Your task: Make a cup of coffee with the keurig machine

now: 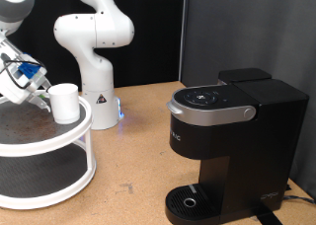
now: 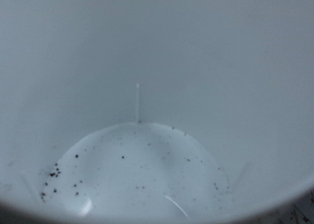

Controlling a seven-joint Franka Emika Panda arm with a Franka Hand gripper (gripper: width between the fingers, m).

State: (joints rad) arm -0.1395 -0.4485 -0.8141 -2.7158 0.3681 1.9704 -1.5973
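Keurig machine [image 1: 229, 146]: you see it at the exterior view's right, on the wooden counter [image 1: 133, 146], lid down and the round drip tray [image 1: 191, 200] at its near base bare, so no vessel stands under the spout yet.

Round white two-tier stand [image 1: 59, 151]: it sits at the exterior view's left, well apart from the machine. Its dark grey upper shelf carries the cup, probably as a storage place from which the cup is to be fetched.

Robot arm: note the white base at the far side of the counter, between stand and machine.

Gripper [image 1: 38, 82]: it reaches in from the upper left and lies against the left side of the cup. You cannot tell from either view whether the jaws are open or closed on the rim.

Cup [image 1: 65, 103]: small, white, upright on the top shelf near its right edge. In the wrist view its interior [image 2: 147, 106] fills the picture, showing dark specks on the bottom; the camera looks straight into it, consistent with a grasp at the rim.
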